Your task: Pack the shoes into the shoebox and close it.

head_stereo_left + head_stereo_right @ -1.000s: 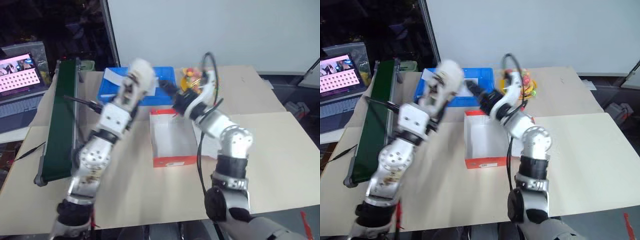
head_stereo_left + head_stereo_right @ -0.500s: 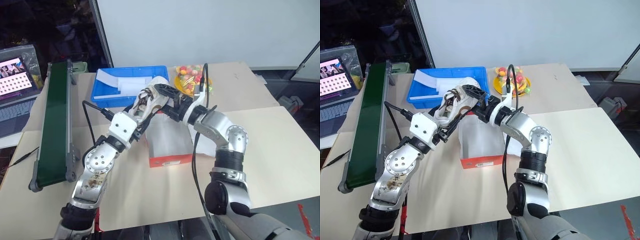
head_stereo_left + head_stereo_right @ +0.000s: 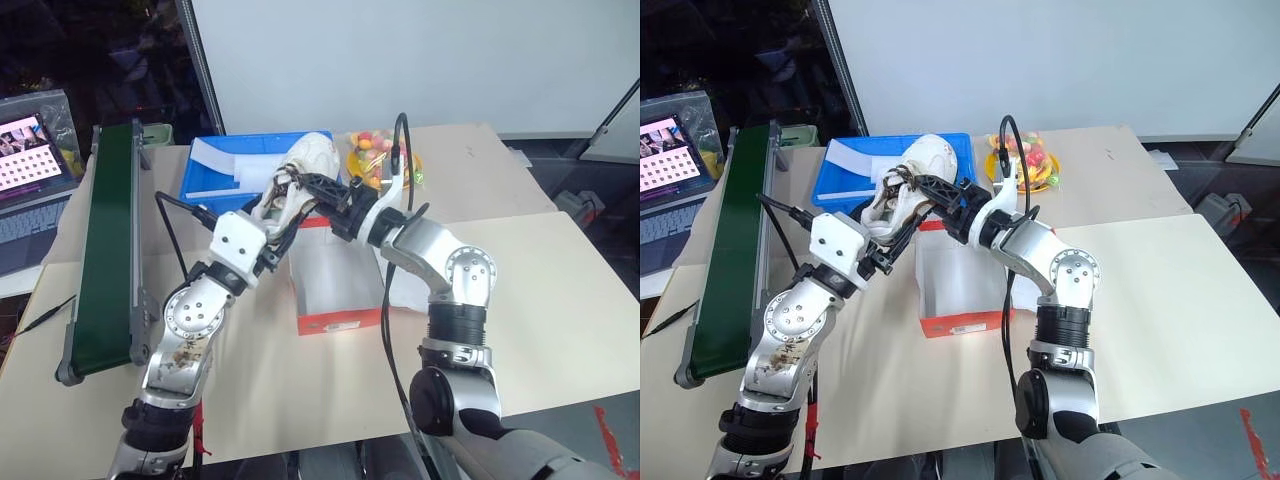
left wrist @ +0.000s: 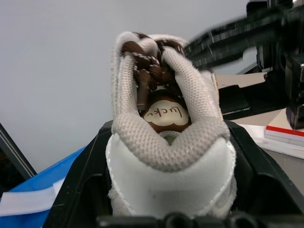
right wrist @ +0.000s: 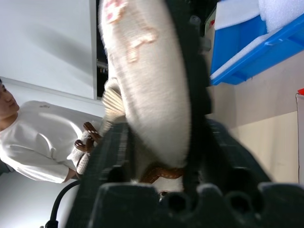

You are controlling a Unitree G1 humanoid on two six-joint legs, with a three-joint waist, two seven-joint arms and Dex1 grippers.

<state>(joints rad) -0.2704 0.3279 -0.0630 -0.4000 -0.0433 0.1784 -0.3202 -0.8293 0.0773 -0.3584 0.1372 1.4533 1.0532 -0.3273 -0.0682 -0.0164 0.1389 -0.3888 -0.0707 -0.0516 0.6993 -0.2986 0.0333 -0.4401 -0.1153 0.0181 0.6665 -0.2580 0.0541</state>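
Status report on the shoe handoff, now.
Left gripper shut on sneaker heel, right gripper clamped across its front. Sneaker held in air above open shoebox. Nothing blocking the box.

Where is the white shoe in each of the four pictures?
Left eye view: sneaker held high, centre, above the shoebox.
Right eye view: sneaker upper middle, left of centre.
Left wrist view: heel-on, centre.
Right wrist view: side-on, centre.
Shared landmark: blue tray.

"luck" handwritten on a cloud-shaped patch on the brown tongue of the cream mesh sneaker [image 4: 166, 142]; nothing else legible.
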